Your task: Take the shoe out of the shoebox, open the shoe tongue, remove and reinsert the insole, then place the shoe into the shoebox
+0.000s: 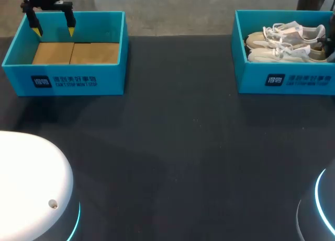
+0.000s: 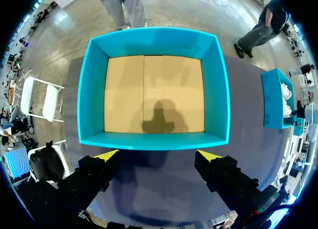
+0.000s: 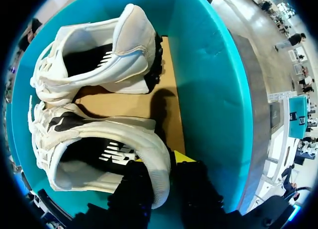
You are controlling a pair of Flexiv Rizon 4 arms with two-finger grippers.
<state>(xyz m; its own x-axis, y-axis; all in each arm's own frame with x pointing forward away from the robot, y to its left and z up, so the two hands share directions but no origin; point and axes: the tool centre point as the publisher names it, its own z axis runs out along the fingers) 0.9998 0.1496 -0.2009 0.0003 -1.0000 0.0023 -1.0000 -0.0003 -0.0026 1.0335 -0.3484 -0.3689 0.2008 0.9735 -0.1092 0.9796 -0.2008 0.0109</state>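
Note:
Two pale sneakers lie side by side in the right blue shoebox (image 1: 293, 80). In the right wrist view my right gripper (image 3: 161, 163) is down in this shoebox (image 3: 208, 80), at the heel of the nearer shoe (image 3: 99, 139). One finger is inside the heel opening and the other outside, pressing the heel wall between them. The other shoe (image 3: 99, 60) lies just beyond it. In the head view only a dark bit of this gripper (image 1: 331, 48) shows beside the shoes (image 1: 282, 54). My left gripper (image 1: 52, 22) hangs open above the near rim of the left shoebox (image 1: 63, 81).
The left shoebox (image 2: 154, 40) holds only its cardboard floor, with my left gripper (image 2: 159, 153) above its near wall. A white rounded robot cover (image 1: 31, 183) fills the front left corner, and a lit base ring (image 1: 318, 204) the front right. Dark tabletop (image 1: 178, 147) lies between the boxes.

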